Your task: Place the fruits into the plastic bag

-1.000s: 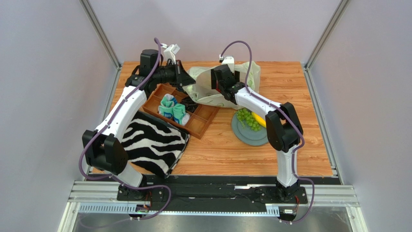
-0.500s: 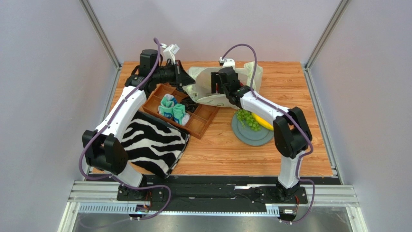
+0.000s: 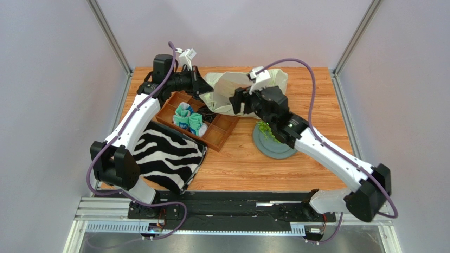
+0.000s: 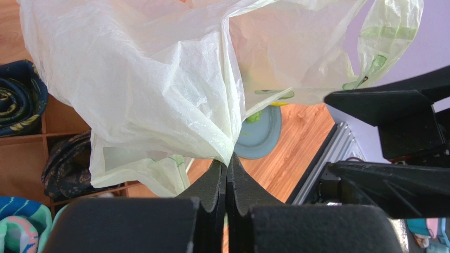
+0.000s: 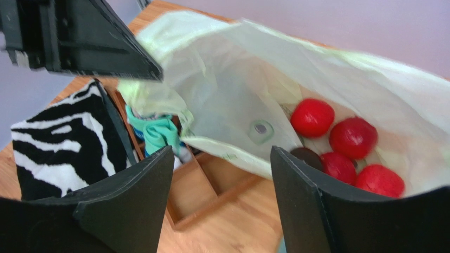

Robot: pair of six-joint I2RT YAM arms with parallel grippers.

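Observation:
The plastic bag [image 3: 224,89] lies open at the back of the table, pale and crinkly. My left gripper [image 3: 203,88] is shut on its edge [image 4: 227,158] and holds the mouth up. Inside the bag [image 5: 237,89] lie several glossy red fruits [image 5: 312,117] and a dark one [image 5: 309,156]. My right gripper [image 5: 221,153] is open, with nothing between its fingers, just outside the bag's mouth [image 3: 238,101]. A green grape bunch [image 3: 266,130] rests on the grey plate [image 3: 274,148], partly under my right arm.
A wooden compartment tray [image 3: 222,132] holds teal-and-white rolled socks [image 3: 189,120] and dark ones [image 4: 21,103]. A zebra-striped cloth [image 3: 166,155] lies at the front left. The right arm's forearm crosses over the plate.
My right gripper has drawn up and back out of the bag, and its arm has swung up and to the right. Its jaws have narrowed a little. The left gripper has not moved.

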